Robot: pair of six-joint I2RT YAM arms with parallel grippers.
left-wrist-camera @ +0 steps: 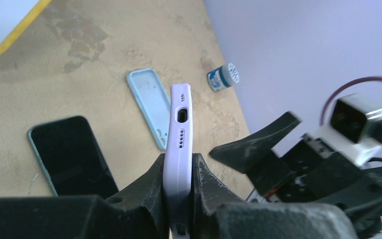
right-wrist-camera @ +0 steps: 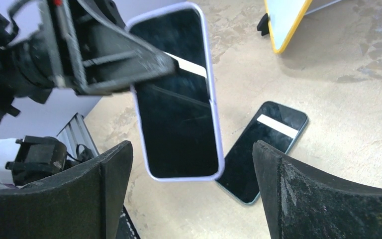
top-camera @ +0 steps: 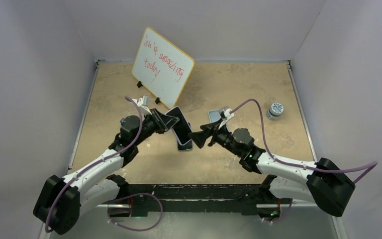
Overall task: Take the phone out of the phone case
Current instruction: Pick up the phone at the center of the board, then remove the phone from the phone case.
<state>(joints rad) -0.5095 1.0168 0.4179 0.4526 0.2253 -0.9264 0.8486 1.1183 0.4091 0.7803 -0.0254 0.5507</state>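
Whiteboard (top-camera: 162,68) stood by the far edge, left of centre, and was not in play.

Your left gripper (left-wrist-camera: 179,172) had its jaws clamped across the thickness of the lilac phone case (left-wrist-camera: 178,129). It held the case off the table (top-camera: 229,164), over the middle, port end pointing away from the jaws. The phone (right-wrist-camera: 179,99) sat fully seated in that case, with the lip closed all round its screen as far as I could see.

A bare spare phone (right-wrist-camera: 261,144) lay flat on the table just below the held one.

Your right gripper (top-camera: 195,138) had its jaws spread wide and nothing in them. It was aimed at the free end of the cased phone, just beside it. I saw no contact.

An empty pale-blue case (left-wrist-camera: 149,104) lay right of centre, and a small jar (top-camera: 275,110) sat near the right edge.

My read is that the case was secured and extraction had not started. The next move called for the right jaws to catch one corner of the lip at the free end and peel it back. The left jaws squeezed screen and back together, so they probably pinned the phone in. You'd likely need to regrip on the case alone.
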